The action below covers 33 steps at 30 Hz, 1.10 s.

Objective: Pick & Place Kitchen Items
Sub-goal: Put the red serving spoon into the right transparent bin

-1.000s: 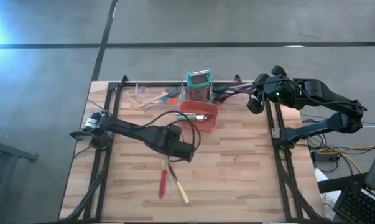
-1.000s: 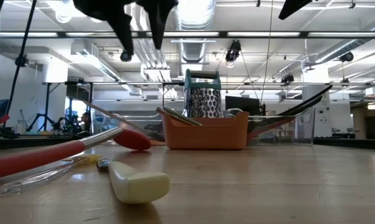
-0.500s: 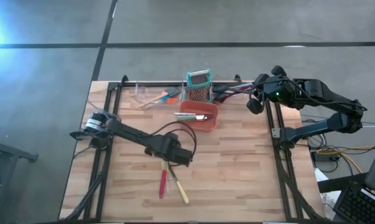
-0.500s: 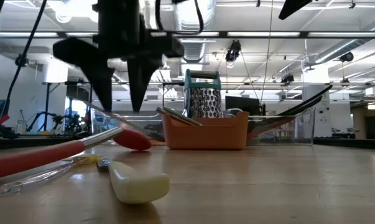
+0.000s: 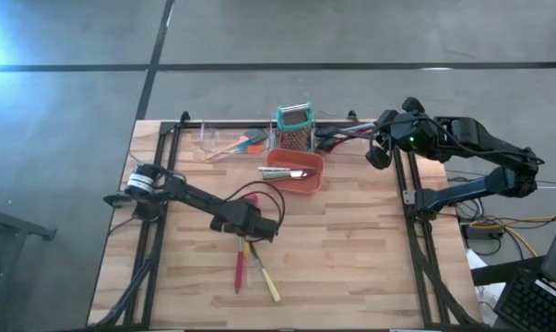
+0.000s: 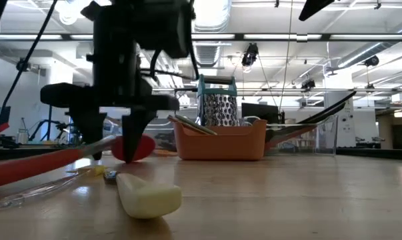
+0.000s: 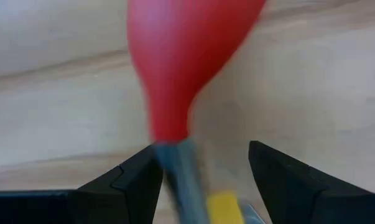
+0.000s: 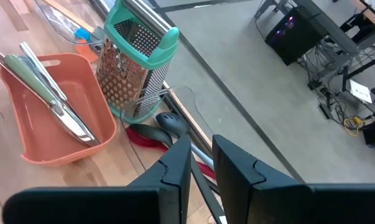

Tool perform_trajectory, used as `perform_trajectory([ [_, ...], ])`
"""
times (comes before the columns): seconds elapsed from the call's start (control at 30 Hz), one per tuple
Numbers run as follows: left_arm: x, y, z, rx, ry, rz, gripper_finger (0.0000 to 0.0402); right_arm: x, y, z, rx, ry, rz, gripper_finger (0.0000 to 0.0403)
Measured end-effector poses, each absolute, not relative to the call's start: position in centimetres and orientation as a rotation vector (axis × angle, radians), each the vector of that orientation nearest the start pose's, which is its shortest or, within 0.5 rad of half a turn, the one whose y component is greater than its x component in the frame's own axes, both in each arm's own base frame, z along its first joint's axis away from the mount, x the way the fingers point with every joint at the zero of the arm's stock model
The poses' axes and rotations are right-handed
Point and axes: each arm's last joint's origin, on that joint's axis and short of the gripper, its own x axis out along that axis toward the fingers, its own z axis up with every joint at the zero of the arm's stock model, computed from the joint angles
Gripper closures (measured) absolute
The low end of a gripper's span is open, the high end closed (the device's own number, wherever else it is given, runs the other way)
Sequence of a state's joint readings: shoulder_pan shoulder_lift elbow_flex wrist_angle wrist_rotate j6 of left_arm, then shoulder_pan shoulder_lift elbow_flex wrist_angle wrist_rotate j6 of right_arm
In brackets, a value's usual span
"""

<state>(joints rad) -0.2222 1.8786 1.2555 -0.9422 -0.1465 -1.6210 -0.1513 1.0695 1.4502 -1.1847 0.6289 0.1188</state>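
Note:
A red spoon lies flat on the table; its bowl and grey neck fill the left wrist view. Its bowl points toward the far edge and its handle toward the near edge. My left gripper is low over it, open, one finger on each side of the neck. A yellow-handled knife lies beside the spoon, and its pale handle shows close in the low view. My right gripper waits shut over the far right corner. My left gripper comes from above, pointing down, open astride the red spoon's neck just behind the bowl. One finger stands right beside the grey shaft; whether it touches, I cannot tell. The spoon rests on the table.
A red-orange bin holds a green-handled knife. The teal box grater stands behind it. Small scrapers lie at the far left, and black and red utensils at the far right. Bare wood lies right of the spoon.
My left gripper has come down from well above the table onto the red spoon, moving slightly toward the table's left. Its fingers have stayed open. The spoon has shifted slightly to the left; the knife has not moved.

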Motion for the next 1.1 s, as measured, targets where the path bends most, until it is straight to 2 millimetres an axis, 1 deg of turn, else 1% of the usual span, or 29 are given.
perform_trajectory([
  [0.07, 32.5, -6.7, 15.9, -0.985, 1.166, 1.132, 0.0163, 15.7, -4.1, 41.6, -0.088, 0.754, -0.782, 0.0342],
  [0.17, 32.8, -6.4, 15.7, -0.998, 1.147, 1.1, 0.0168, 15.7, -4.1, 41.6, -0.088, 0.754, -0.782, 0.0342],
  [0.27, 32.9, -6.2, 15.6, -0.999, 1.146, 1.086, 0.0194, 15.7, -4.1, 41.6, -0.088, 0.754, -0.782, 0.0342],
  [0.37, 33.0, -6.1, 15.6, -1.005, 1.142, 1.083, 0.0244, 15.7, -4.1, 41.6, -0.089, 0.755, -0.782, 0.0342],
  [0.5, 33.1, -6.1, 15.6, -0.999, 1.139, 1.07, 0.0336, 15.7, -4.1, 41.6, -0.089, 0.755, -0.782, 0.0342],
  [0.67, 32.8, -6.0, 16.1, -0.993, 1.145, 1.081, 0.0334, 15.7, -4.1, 41.6, -0.09, 0.757, -0.782, 0.0342],
  [0.77, 32.7, -6.0, 17.1, -1.0, 1.137, 1.073, 0.0334, 15.7, -4.1, 41.6, -0.091, 0.763, -0.782, 0.0342],
  [0.87, 32.1, -5.9, 18.5, -1.005, 1.128, 1.062, 0.0334, 15.7, -4.1, 41.6, -0.091, 0.764, -0.781, 0.0342],
  [0.93, 31.9, -5.8, 19.6, -1.015, 1.092, 1.036, 0.0334, 15.6, -4.1, 41.5, -0.092, 0.767, -0.781, 0.0342],
  [1.03, 31.4, -5.6, 21.9, -1.018, 0.987, 1.008, 0.0334, 15.6, -4.1, 41.5, -0.092, 0.767, -0.782, 0.0342],
  [1.1, 31.1, -5.4, 23.6, -1.013, 0.877, 0.981, 0.0334, 15.6, -4.1, 41.5, -0.092, 0.768, -0.782, 0.0342],
])
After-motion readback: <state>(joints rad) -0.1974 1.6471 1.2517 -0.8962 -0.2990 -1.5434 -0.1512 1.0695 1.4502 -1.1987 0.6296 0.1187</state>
